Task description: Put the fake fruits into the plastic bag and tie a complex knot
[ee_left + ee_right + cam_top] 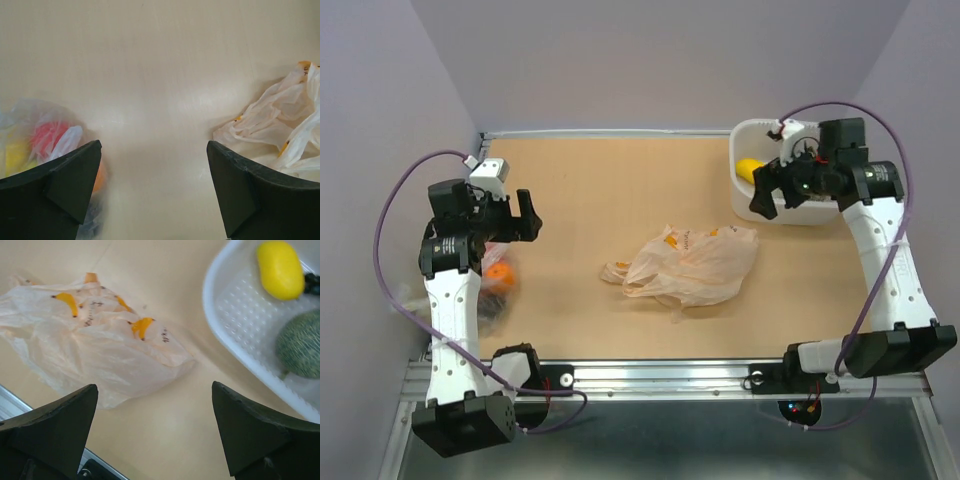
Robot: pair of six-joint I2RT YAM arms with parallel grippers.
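The plastic bag (692, 264) lies flat and crumpled mid-table, cream-white with orange prints, its handles (618, 272) trailing left. No knot is in view. Fake fruits sit in the white tub (744, 132): a yellow one (280, 269) and a green striped one (302, 342). My left gripper (525, 216) hovers open left of the bag, which shows at the right edge of the left wrist view (280, 125). Beside the tub, my right gripper (765, 195) stands open above bare table, with the bag (100, 345) to its left. Both grippers (154, 145) (155, 386) hold nothing.
A second translucent bag (498, 278) with an orange ball and other coloured fruits (47, 137) sits at the table's left edge under my left arm. The tub's rim (220, 325) is close to my right fingers. A metal rail (660, 375) runs along the near edge.
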